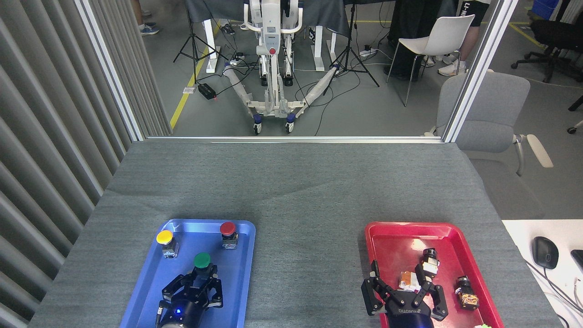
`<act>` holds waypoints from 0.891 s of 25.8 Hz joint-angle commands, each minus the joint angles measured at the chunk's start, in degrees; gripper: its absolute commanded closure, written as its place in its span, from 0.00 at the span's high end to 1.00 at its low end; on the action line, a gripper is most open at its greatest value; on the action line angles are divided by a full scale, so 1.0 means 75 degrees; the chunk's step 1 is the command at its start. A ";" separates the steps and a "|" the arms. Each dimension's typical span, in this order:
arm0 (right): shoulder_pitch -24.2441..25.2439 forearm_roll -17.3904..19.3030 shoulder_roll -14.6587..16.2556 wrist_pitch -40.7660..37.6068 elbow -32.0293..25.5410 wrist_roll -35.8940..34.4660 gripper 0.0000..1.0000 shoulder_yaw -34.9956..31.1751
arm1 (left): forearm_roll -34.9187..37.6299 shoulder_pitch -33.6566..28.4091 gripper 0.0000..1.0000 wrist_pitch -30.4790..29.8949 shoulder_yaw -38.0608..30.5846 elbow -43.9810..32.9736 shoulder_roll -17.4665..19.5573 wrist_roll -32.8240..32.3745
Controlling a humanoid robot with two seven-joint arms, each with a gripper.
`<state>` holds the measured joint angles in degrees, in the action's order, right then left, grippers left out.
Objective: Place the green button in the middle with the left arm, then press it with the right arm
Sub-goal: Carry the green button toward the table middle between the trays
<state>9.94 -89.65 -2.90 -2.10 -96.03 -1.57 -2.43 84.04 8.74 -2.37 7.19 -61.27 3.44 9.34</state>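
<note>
Grasp stage. Black multi-finger left gripper (196, 279) clenched around the grey base of the green-capped push button (202, 260), inside the blue plastic tray (243, 255). Right gripper (403, 291) spread empty over the red tray (378, 246). Transfer to bare grey cloth (305, 255) rightward, then pressing, remain.
</note>
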 commanded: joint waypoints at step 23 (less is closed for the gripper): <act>0.0022 0.0012 0.0011 -0.0013 0.0008 0.0011 1.00 -0.0039 | -0.0096 0.2128 0.00 -0.2649 0.2698 0.2088 -0.1256 0.0091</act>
<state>10.10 -89.57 -2.81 -2.30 -96.00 -1.26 -2.71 83.45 24.59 -22.19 27.27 -46.21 -5.74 9.90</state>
